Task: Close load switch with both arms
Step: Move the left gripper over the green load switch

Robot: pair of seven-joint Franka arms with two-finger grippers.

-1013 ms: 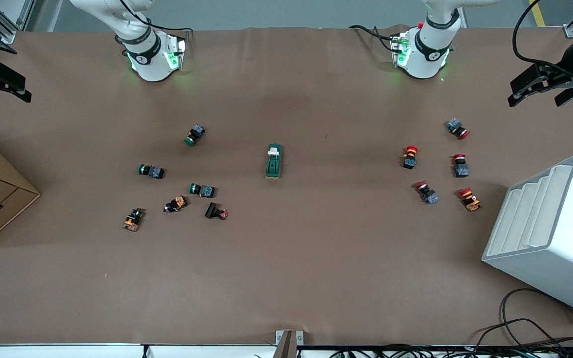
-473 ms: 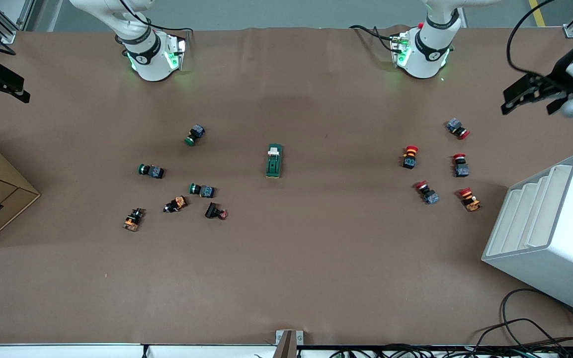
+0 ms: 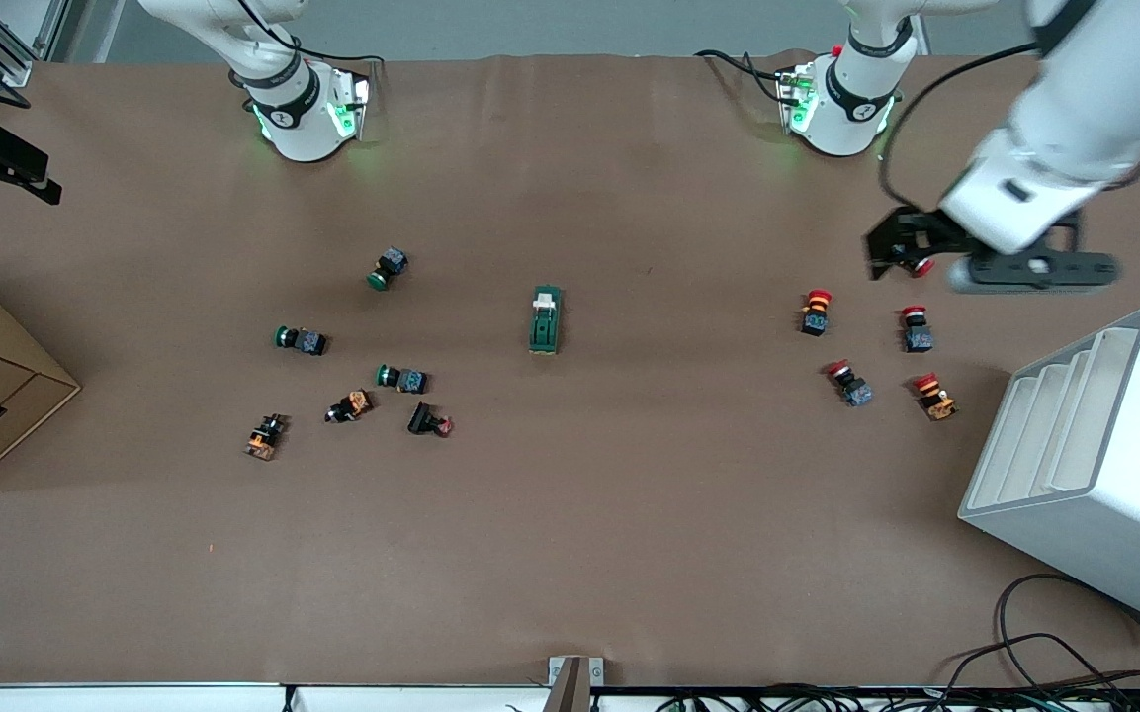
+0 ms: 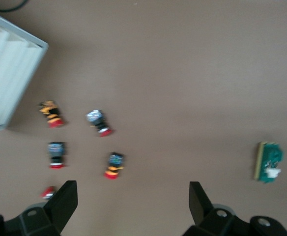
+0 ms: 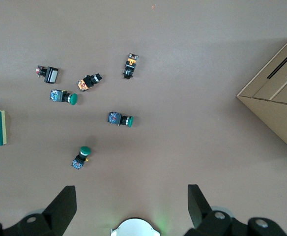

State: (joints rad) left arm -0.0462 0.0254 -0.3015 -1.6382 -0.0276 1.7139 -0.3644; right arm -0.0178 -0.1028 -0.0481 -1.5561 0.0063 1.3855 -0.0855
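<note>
Load switch: small, stiff, light, would slide; brace green body, push white lever. Left gripper spread, empty, over red buttons. Right gripper spread, empty, at table edge.

The dark-green load switch with its white lever lies flat at the table's middle.

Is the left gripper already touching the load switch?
No. The left gripper hangs over the red push buttons, well apart from the load switch at mid-table.
</note>
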